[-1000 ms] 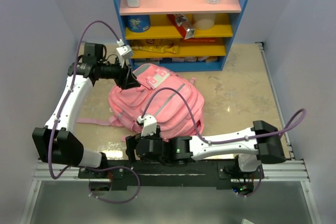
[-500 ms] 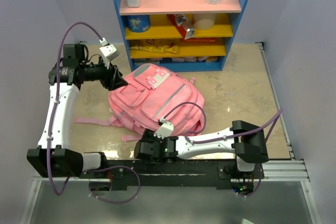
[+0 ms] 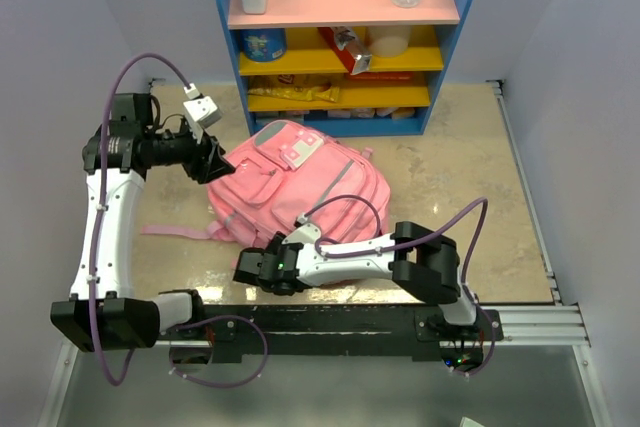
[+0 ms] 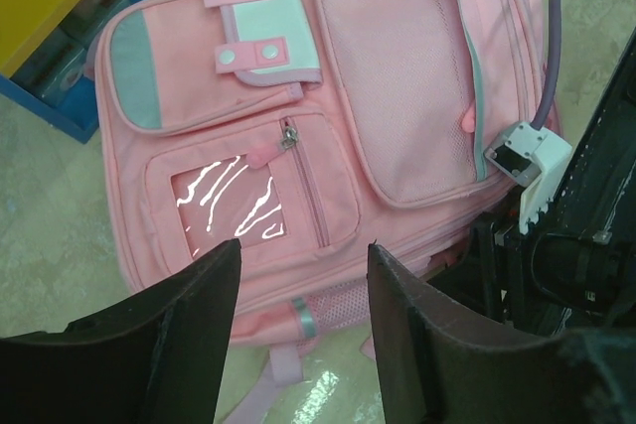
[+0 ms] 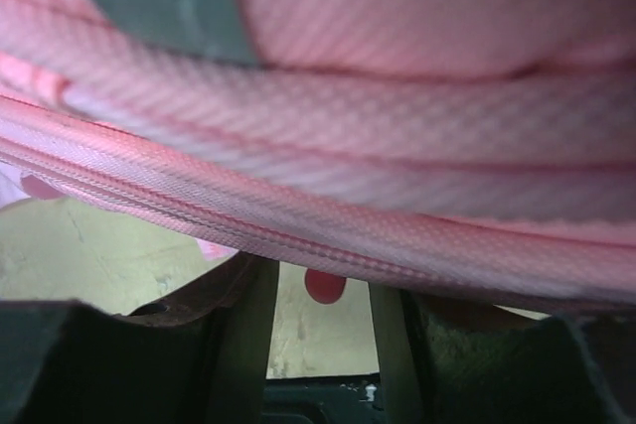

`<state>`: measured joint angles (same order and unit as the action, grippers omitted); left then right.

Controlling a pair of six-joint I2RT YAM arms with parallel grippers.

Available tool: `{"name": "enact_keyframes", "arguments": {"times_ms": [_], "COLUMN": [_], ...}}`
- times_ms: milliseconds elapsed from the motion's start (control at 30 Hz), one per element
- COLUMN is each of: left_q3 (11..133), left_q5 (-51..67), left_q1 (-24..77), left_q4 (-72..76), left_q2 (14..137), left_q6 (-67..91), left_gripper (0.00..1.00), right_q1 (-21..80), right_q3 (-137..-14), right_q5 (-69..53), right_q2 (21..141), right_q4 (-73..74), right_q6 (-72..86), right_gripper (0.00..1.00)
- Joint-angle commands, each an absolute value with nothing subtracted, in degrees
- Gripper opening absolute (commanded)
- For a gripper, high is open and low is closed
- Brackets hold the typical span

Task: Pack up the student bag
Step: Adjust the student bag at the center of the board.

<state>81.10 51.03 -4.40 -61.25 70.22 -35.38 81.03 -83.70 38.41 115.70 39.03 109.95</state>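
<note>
The student bag (image 3: 300,192), a soft pink backpack with a grey zip strip, lies flat in the middle of the table. My left gripper (image 3: 213,160) hovers at its upper left edge. In the left wrist view it (image 4: 303,257) stands open over the bag's front pockets (image 4: 258,196) with nothing between its fingers. My right gripper (image 3: 250,267) is low at the bag's near left edge. Its jaws (image 5: 323,290) stand partly apart under a pink seam (image 5: 328,215) that hides the tips. A small pink tab (image 5: 325,286) hangs in the gap, untouched.
A blue shelf unit (image 3: 222,7) stands at the back with bottles, a tin and snack packs on it. A pink strap (image 3: 175,232) trails from the bag to the left. Grey walls close both sides, and the arms' rail (image 3: 330,322) runs along the near edge.
The left gripper has drawn back leftward off the bag's top. The right arm has dropped and turned at the bag's near edge, and its jaws have narrowed.
</note>
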Motion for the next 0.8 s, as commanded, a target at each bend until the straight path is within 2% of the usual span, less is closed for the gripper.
{"name": "enact_keyframes", "arguments": {"times_ms": [0, 33, 167, 433, 667, 767], "left_q3": [79.54, 79.45, 78.93, 77.08, 71.11, 70.14], "left_q5": [53.26, 53.61, 54.40, 54.58, 53.35, 54.23], "left_q1": [-5.27, -5.36, -5.36, -5.45, -5.45, -5.45], "left_q4": [-61.79, -61.79, -61.35, -61.35, -60.38, -60.73], "left_q2": [70.31, 70.40, 70.93, 70.14, 69.17, 69.78], "left_q6": [-38.67, -38.76, -38.76, -39.72, -45.35, -46.58], "left_gripper": [0.57, 0.58, 0.57, 0.56, 0.60, 0.60], "right_q1": [80.68, 80.77, 80.77, 80.86, 81.12, 81.39], "right_q3": [-83.07, -81.66, -76.56, -80.59, -81.83, -80.25], "right_q5": [42.02, 41.66, 41.75, 43.24, 45.44, 44.65], "right_q2": [111.90, 111.36, 108.99, 111.27, 110.31, 110.39], "right_q4": [46.75, 46.24, 44.65, 45.88, 46.15, 44.39], "right_q6": [113.55, 114.25, 115.14, 110.66, 107.05, 105.04], "right_gripper": [0.43, 0.39, 0.35, 0.18, 0.13, 0.03]}}
